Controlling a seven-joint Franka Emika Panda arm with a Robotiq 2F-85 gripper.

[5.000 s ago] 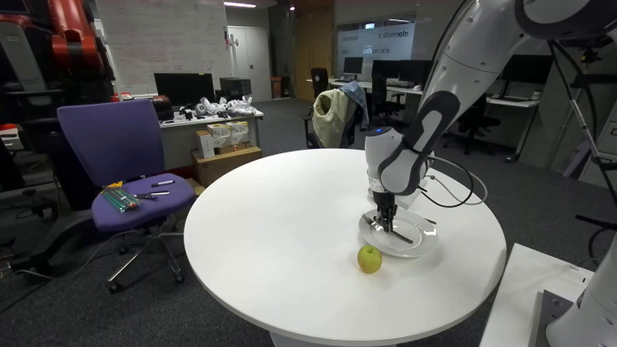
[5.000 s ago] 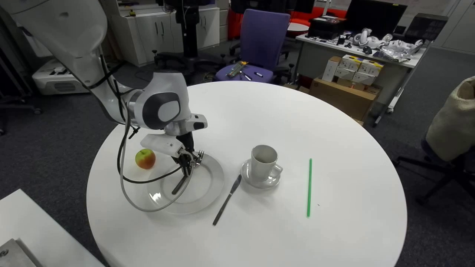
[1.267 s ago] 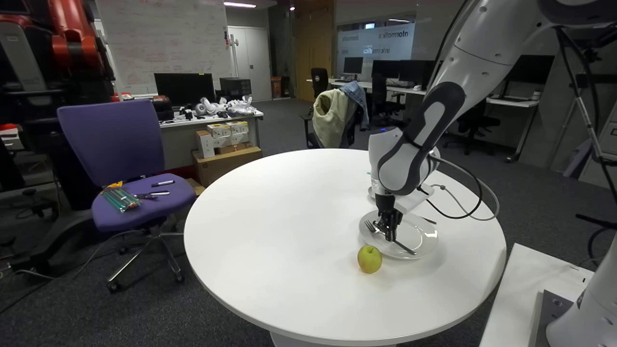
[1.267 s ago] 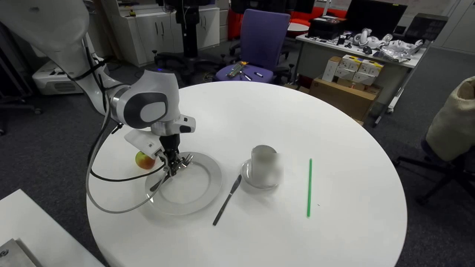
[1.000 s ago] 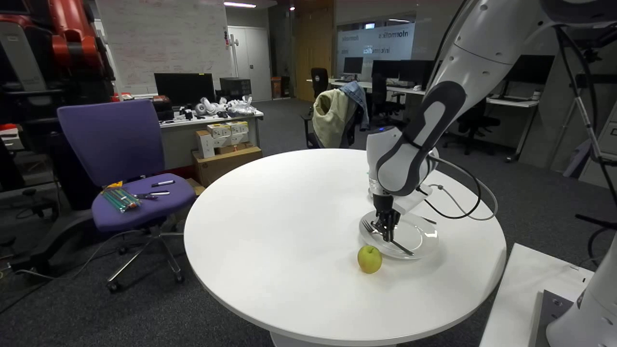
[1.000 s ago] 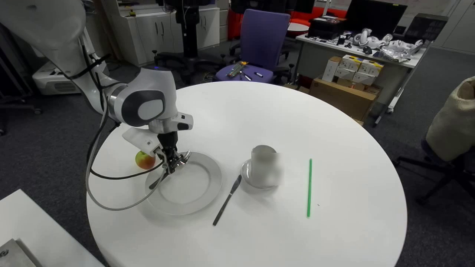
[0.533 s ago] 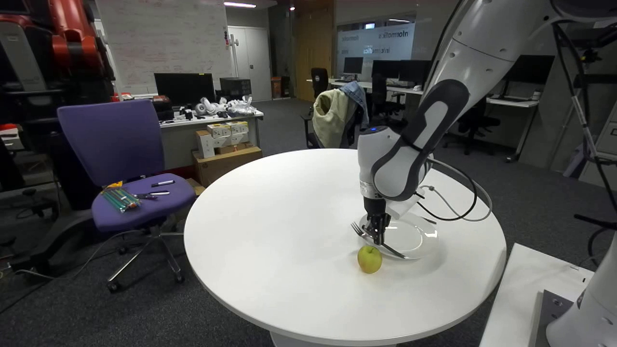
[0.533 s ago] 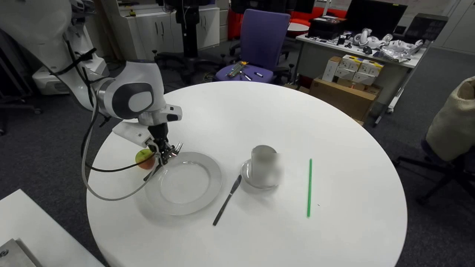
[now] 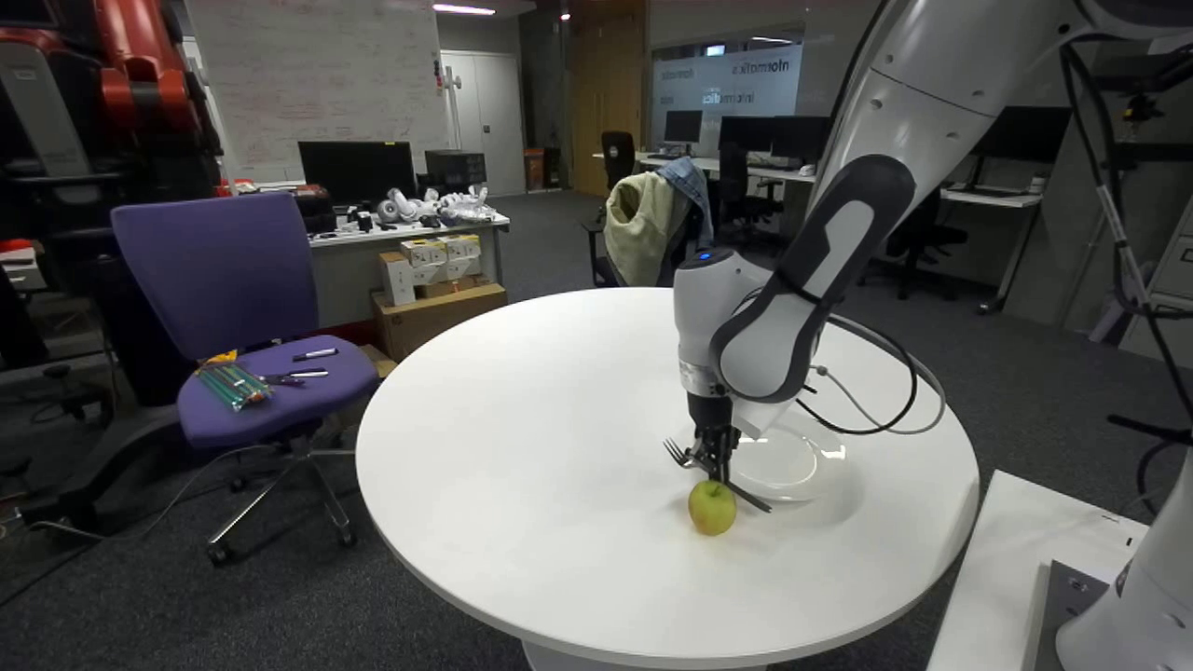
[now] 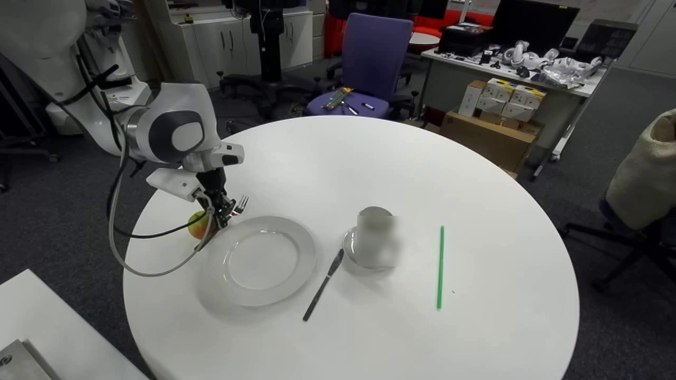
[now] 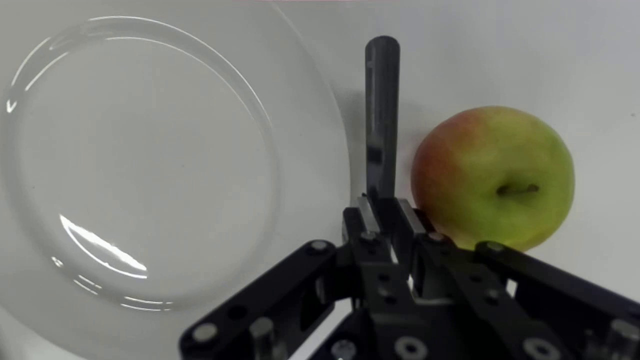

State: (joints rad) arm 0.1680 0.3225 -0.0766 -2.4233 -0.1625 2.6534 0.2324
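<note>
Your end effector (image 11: 385, 212) is closed crosswise on the fork (image 11: 382, 110) near mid-length, presumably for balance. You have the fork between the plate (image 11: 315, 150) and the apple (image 11: 492, 170), aligned lengthwise with that narrow gap, likely for clearance. Contact with the apple: cannot tell from these views.

A: What sits well apart from the claw (image 10: 217, 224), in an exterior view?
B: A knife (image 10: 323, 285), its tip next to a saucer (image 10: 349, 250) bearing a partly blurred cup (image 10: 376, 233). Farther from the claw, a green stick (image 10: 440, 267).
A: And farther out?
B: A purple chair (image 10: 375, 58) and a cluttered desk (image 10: 449, 79), both far from the claw.
</note>
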